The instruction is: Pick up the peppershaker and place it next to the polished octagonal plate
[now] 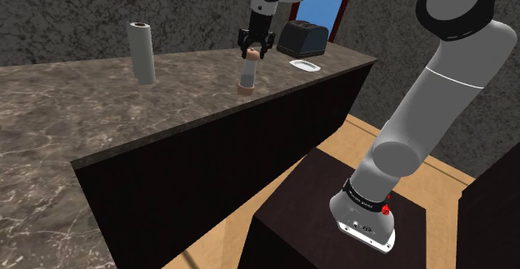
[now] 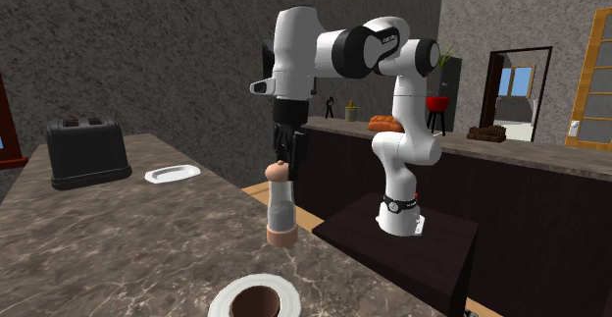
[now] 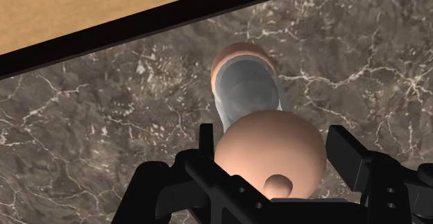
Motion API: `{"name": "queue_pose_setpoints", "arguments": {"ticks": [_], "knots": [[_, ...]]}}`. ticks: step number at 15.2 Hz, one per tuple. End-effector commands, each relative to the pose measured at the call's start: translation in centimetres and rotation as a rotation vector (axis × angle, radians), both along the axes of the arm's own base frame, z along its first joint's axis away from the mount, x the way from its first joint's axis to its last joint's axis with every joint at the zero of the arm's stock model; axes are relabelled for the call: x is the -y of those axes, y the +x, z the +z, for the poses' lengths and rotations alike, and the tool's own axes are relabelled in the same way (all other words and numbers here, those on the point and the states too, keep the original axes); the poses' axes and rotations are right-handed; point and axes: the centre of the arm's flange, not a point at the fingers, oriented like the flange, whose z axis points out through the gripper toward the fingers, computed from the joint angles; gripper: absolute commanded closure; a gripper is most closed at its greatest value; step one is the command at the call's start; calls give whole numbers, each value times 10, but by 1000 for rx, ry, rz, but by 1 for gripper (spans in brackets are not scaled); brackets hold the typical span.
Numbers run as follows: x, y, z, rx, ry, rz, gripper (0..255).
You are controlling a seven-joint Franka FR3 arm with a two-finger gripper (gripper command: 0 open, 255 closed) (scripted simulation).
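Observation:
The pepper shaker stands upright on the marble counter, near its front edge. It has a clear grey body, a tan base and a round tan top. My black gripper comes straight down over it and is shut on that round top, one finger pressed against each side. The second exterior view has the shaker under the gripper, base on the counter. The white octagonal plate lies farther along the counter, in front of the toaster; it is small and flat.
A black toaster sits behind the plate. A grey paper roll stands upright toward the shoulder view's left. The counter drops off to a wooden floor, where my dark stand sits.

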Motion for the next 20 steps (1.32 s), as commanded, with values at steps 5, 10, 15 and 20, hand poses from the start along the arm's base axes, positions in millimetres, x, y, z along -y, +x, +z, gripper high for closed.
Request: {"name": "queue_pose_setpoints", "arguments": {"ticks": [5, 10, 15, 20], "knots": [[0, 0, 0, -1, 0, 0, 255], [0, 0, 26, -1, 0, 0, 255], [0, 0, 52, -1, 0, 0, 255], [0, 0, 79, -1, 0, 0, 255]]}}
